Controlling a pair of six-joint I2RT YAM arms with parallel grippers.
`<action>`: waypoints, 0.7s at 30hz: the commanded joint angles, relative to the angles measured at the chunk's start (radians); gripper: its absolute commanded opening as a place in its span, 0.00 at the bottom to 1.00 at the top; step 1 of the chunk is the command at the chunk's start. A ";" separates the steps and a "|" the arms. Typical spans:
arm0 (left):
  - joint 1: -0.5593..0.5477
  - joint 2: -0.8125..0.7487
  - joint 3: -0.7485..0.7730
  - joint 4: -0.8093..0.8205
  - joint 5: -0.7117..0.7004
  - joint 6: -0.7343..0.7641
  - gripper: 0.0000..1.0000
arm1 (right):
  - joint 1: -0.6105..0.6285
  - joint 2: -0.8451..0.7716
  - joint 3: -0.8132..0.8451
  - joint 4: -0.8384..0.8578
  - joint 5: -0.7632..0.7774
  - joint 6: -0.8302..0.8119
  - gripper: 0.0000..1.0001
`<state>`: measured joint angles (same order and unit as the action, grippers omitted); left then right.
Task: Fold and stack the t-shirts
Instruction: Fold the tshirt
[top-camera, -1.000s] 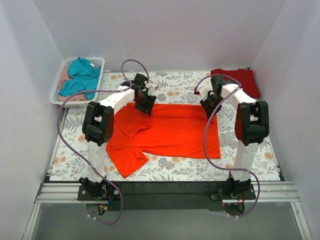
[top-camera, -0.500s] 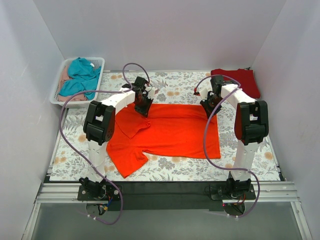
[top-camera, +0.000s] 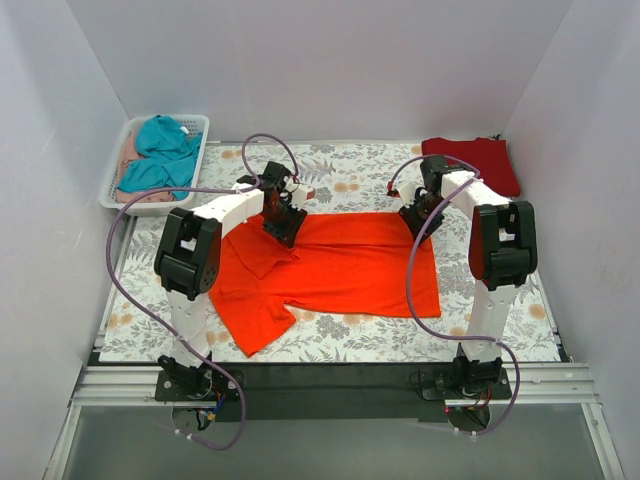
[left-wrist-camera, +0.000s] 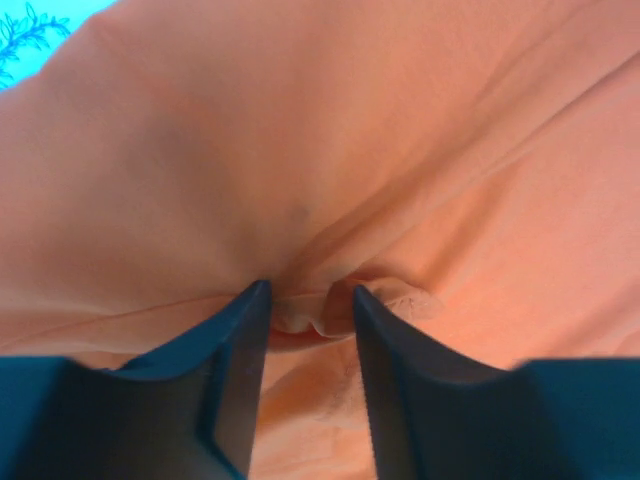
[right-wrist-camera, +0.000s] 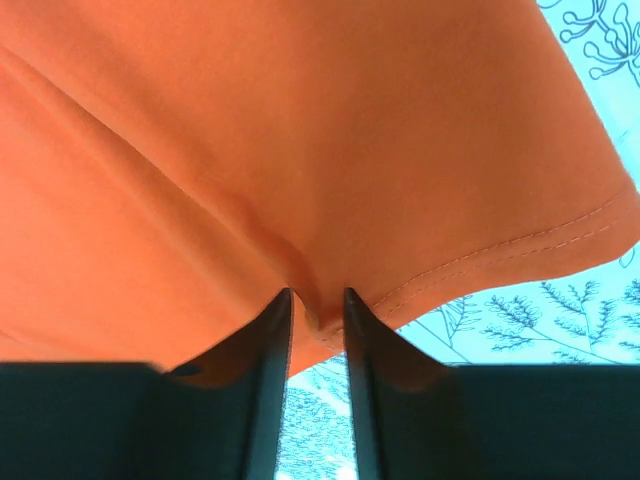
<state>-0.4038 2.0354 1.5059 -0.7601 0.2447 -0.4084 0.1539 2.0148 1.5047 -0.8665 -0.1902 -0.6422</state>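
Left gripper and right gripper, now drawn slightly back, are both opening at the orange-red t-shirt.

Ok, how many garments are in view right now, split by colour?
1 bright orange-red cotton t-shirt, spread flat
1 darker crimson red t-shirt, far right corner
1 teal garment, in the white plastic basket
1 pale pink garment, same basket
Total: 4 garments

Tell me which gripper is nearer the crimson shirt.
Right. The right gripper sits just left of the crimson shirt, opening at the orange shirt; the left gripper is farther left.
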 joint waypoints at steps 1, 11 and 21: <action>-0.003 -0.113 0.000 -0.015 0.056 0.016 0.43 | 0.004 -0.048 0.012 -0.038 -0.032 -0.030 0.38; 0.175 -0.198 0.079 -0.047 0.163 -0.115 0.43 | 0.003 -0.055 0.195 -0.066 -0.156 0.090 0.33; 0.336 -0.077 0.062 -0.018 0.062 -0.204 0.32 | 0.016 0.097 0.221 -0.017 -0.114 0.153 0.18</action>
<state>-0.0525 1.9511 1.5784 -0.7834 0.3370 -0.5716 0.1646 2.0651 1.7275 -0.9070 -0.3149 -0.5190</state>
